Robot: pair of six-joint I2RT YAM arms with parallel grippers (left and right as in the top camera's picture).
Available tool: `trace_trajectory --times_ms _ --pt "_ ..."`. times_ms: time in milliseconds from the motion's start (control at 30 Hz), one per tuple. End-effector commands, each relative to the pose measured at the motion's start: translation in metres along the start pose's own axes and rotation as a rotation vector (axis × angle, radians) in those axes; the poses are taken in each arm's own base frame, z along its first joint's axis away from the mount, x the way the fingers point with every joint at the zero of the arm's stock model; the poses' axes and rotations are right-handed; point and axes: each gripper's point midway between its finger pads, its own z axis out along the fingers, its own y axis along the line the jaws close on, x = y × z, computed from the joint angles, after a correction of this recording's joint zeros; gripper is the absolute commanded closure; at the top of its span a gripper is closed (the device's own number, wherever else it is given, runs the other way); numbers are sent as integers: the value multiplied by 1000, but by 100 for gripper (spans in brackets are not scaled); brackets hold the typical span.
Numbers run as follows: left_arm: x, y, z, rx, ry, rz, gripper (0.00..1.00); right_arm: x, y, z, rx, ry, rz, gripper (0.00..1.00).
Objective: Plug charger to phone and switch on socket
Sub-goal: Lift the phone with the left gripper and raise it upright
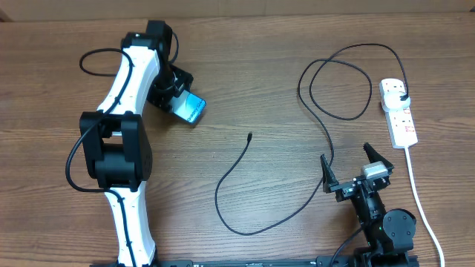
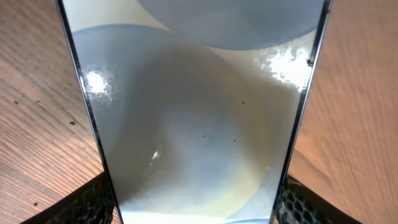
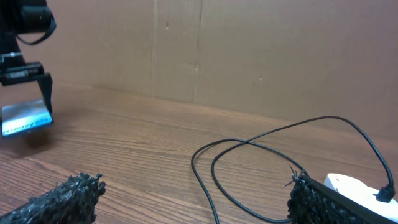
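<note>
The phone is at the left, its light blue screen filling the left wrist view. My left gripper is shut on its two long edges, with a black finger against each side. The right wrist view shows the phone held just over the wood. The charger loops across the table, with its connector tip lying free mid-table and its plug in the socket. My right gripper stands open beside the cable, holding nothing.
The socket's white cord runs down the right side towards the front edge, close to the right arm's base. The charger's loops lie ahead of the right gripper. A cardboard wall stands behind the table.
</note>
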Motion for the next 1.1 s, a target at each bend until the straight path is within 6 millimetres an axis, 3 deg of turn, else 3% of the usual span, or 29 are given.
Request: trace_trajectory --times_ms 0,267,533,733,1067 --pt "5 -26 -23 96 11 109 96 2 1 0 -3 -4 -2 0" --pt "39 -67 -55 325 192 212 96 2 1 0 -3 -4 -2 0" --pt "93 -110 -103 650 546 272 96 2 1 0 -3 -4 -2 0" --pt "118 -116 -136 746 779 239 96 2 1 0 -3 -4 -2 0" --pt "136 -112 -167 808 988 230 96 2 1 0 -3 -4 -2 0"
